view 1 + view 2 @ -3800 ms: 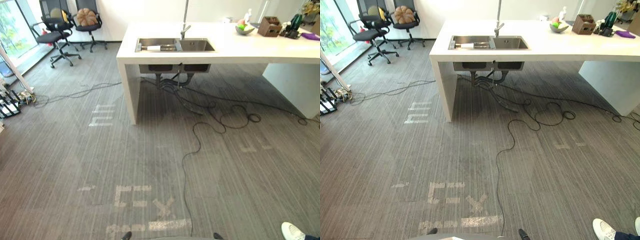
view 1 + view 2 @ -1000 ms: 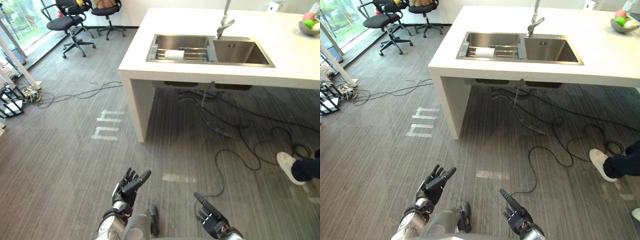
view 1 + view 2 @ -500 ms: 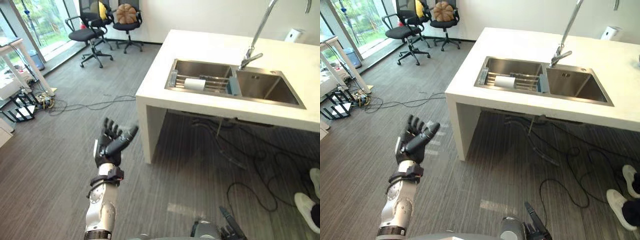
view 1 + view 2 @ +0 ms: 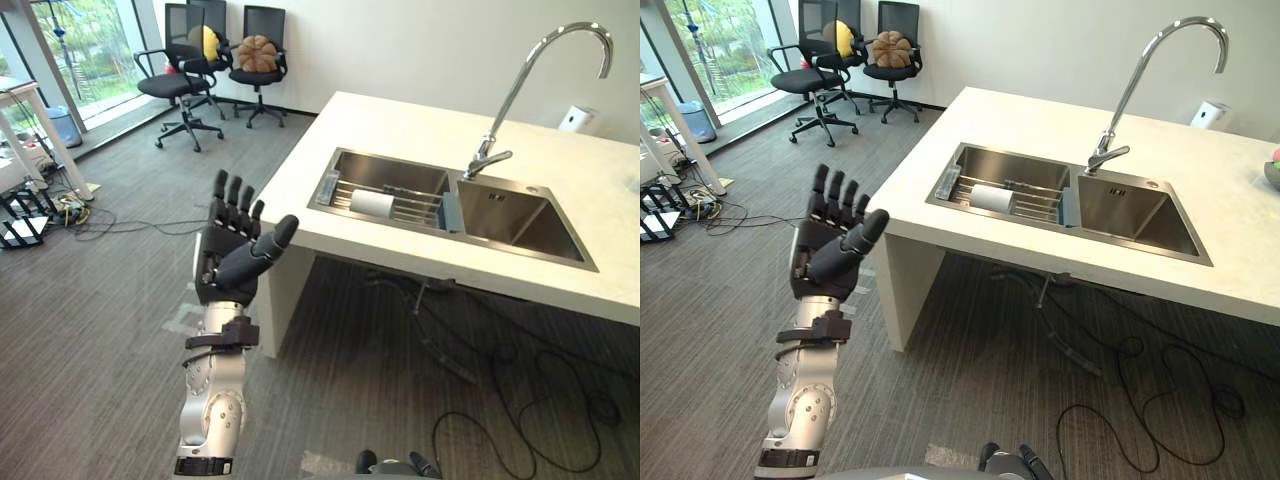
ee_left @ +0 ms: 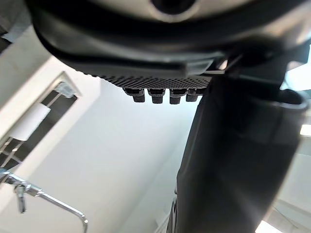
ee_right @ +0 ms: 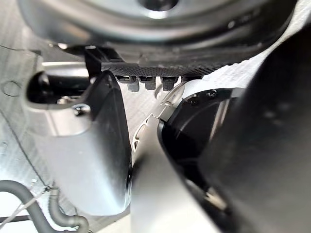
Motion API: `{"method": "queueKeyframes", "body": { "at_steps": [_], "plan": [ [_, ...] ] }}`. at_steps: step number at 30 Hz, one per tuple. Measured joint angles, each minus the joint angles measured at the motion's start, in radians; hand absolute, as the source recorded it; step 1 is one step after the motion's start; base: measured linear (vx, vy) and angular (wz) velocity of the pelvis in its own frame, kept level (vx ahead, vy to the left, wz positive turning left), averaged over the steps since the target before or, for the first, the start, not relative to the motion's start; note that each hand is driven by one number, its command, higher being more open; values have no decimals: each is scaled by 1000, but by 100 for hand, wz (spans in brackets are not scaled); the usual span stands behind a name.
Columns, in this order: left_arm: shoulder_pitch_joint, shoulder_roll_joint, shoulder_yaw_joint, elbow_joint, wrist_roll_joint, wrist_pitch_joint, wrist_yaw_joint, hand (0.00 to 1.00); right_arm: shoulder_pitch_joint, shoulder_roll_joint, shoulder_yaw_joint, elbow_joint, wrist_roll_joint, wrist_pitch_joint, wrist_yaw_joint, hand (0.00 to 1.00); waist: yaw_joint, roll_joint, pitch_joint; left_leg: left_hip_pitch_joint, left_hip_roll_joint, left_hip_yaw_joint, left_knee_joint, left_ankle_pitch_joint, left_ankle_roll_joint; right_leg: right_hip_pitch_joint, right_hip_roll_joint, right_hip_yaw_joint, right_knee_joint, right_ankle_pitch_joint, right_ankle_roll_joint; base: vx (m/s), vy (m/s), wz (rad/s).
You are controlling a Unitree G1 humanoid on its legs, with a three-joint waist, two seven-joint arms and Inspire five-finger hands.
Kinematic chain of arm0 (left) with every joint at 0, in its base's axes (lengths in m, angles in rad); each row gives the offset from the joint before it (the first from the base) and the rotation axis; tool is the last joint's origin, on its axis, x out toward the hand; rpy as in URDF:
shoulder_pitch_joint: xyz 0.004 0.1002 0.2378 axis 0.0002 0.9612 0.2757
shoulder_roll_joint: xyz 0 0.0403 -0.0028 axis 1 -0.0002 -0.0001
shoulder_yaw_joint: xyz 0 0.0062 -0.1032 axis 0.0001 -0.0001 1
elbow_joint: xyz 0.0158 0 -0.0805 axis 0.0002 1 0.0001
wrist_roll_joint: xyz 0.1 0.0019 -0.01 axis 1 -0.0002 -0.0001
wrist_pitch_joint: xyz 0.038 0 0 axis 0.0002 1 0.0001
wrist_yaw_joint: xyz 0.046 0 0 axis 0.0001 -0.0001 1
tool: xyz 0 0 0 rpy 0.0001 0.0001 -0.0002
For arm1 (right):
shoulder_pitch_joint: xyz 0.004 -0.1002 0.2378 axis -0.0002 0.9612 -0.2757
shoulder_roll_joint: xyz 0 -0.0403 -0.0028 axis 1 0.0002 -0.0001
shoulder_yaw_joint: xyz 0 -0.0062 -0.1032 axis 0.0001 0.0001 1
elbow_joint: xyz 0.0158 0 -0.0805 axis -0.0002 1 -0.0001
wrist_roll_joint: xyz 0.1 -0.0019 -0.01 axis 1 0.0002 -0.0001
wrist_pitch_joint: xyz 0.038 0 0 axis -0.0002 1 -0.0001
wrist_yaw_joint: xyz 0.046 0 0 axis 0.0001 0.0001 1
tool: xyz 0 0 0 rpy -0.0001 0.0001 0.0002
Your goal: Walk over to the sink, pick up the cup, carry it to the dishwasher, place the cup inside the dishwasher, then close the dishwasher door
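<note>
At the near edge of the scene, in its own wrist view, the right hand (image 6: 160, 29) is a dark bulk close to the lens. I cannot tell how it is set.

Further out, at 8 o'clock in the left eye view, the left hand (image 4: 228, 262) is raised on an upright forearm. Its fingers are straight and spread and its thumb stands out. It holds nothing and touches nothing.

The near corner of the white counter (image 4: 400, 120) is at its 3 o'clock, close by. Bare grey floor (image 4: 90, 330) lies open from 6 to 9 o'clock of the hand.

At 2 o'clock from the hand is the steel sink (image 4: 390, 172), which has two basins. On the wire rack (image 4: 410, 205) in the left basin a white cylinder lies on its side, probably the cup (image 4: 372, 203).

The tall curved faucet (image 4: 520, 85) rises behind the divider between the basins. Office chairs (image 4: 180, 80) stand far off at 11 o'clock.
</note>
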Motion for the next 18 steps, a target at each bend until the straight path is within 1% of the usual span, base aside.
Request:
{"method": "queueKeyframes", "body": {
  "at_steps": [1, 2, 3, 4, 5, 7, 8, 10, 11, 12, 13, 14, 15, 16, 17, 18],
  "plan": [
    [-1, -16, 0, 20, -1, 24, -8, 100, 2, 8, -18, 0, -12, -14, -3, 100, -11, 8, -11, 13, 13, 21, -34, 22, 6, -2, -1, -15, 13, -17, 2, 143, -58, 33],
    [-1, -18, -2, 25, -2, 38, -12, 100, 1, 14, -29, 0, -14, -22, -4, 100, -15, 13, -13, 18, 19, 22, -46, 35, -1, -5, -2, -23, 30, -33, 2, 168, -36, 33],
    [-2, -19, -14, 38, -10, 57, -27, 100, 2, 25, -51, 7, -14, -34, -8, 100, -14, 18, -24, 23, 24, 20, -61, 52, -28, -22, -9, -30, 76, -70, 5, 190, -25, 35],
    [-6, -13, -20, 46, -18, 80, -37, 100, 1, 34, -77, 22, -13, -34, -9, 100, -18, 16, -34, 22, 21, 28, -52, 70, -46, -27, -20, -43, 111, -101, 6, 197, -18, 34],
    [-7, -8, -24, 46, -18, 91, -39, 100, -2, 38, -90, 31, -14, -34, -11, 100, -17, 13, -37, 14, 19, 30, -28, 73, -39, -22, -24, -45, 116, -111, 8, 224, -35, 32],
    [-11, 11, -26, 46, -18, 101, -35, 100, -5, 41, -131, 61, -21, -34, -15, 100, -15, 12, -38, -44, 25, 31, 163, 85, -20, 38, -40, -53, 94, -129, 2, 251, -61, 16],
    [-14, 15, -22, 45, -18, 101, -35, 100, -6, 39, -131, 61, -29, -34, -18, 100, -13, 13, -38, -61, 28, 30, 224, 93, -7, 54, -43, -52, 89, -135, 4, 267, -89, -2],
    [-31, 20, 0, 25, -17, 96, -33, 100, -6, 21, -129, 56, -59, -33, -22, 100, -13, 53, -13, -152, 85, -19, 522, 129, 37, 112, -13, -44, 95, -173, 4, 203, -82, -25],
    [-33, 20, 12, 7, -16, 91, -33, 100, -6, 10, -130, 49, -59, -33, -22, 100, -11, 78, 3, -202, 110, -55, 667, 187, 64, 128, 8, -30, 121, -203, -3, 190, -69, -62],
    [-32, 24, 26, -1, 7, 68, -33, 100, -6, -1, -129, 46, -58, -31, -22, 100, -8, 95, 14, -255, 131, -98, 809, 332, 77, 148, 32, 3, 150, -243, -17, 283, -71, -79],
    [-29, 26, 42, 0, 39, 59, -32, 100, -3, 0, -129, 45, -53, -24, -22, 100, -5, 77, 18, -281, 133, -119, 874, 513, 61, 182, 39, 30, 145, -263, -36, 289, -41, -81],
    [-34, 32, 52, 1, 69, 52, -32, 100, -1, 2, -129, 45, -51, -19, -22, 100, 0, 71, 22, -314, 127, -140, 947, 562, 43, 220, 42, 44, 130, -275, -47, 306, -39, -69],
    [-44, 28, 44, -6, 97, 45, -36, 100, -6, -4, -132, 45, -44, -19, -22, 100, 6, 75, 33, -386, 102, -148, 1027, 337, 35, 250, 45, 60, 125, -285, -47, 272, -35, -67],
    [-44, 25, 31, -19, 125, 43, -55, 100, -22, -11, -133, 44, -54, -15, -22, 100, 17, 71, 40, -432, 69, -130, 976, 208, 48, 272, 44, 84, 102, -288, -47, 250, -25, -66],
    [-42, 25, 24, -31, 140, 43, -62, 100, -29, -16, -130, 44, -66, -12, -22, 100, 27, 69, 42, -440, 54, -115, 913, 164, 45, 284, 44, 99, 90, -288, -47, 259, 29, -75],
    [-35, 25, 22, -59, 158, 43, -73, 100, -38, -23, -129, 37, -97, -9, -14, 100, 44, 67, 44, -443, 34, -86, 782, 121, 40, 293, 44, 125, 77, -290, -44, 276, 87, -87]
  ]
}}
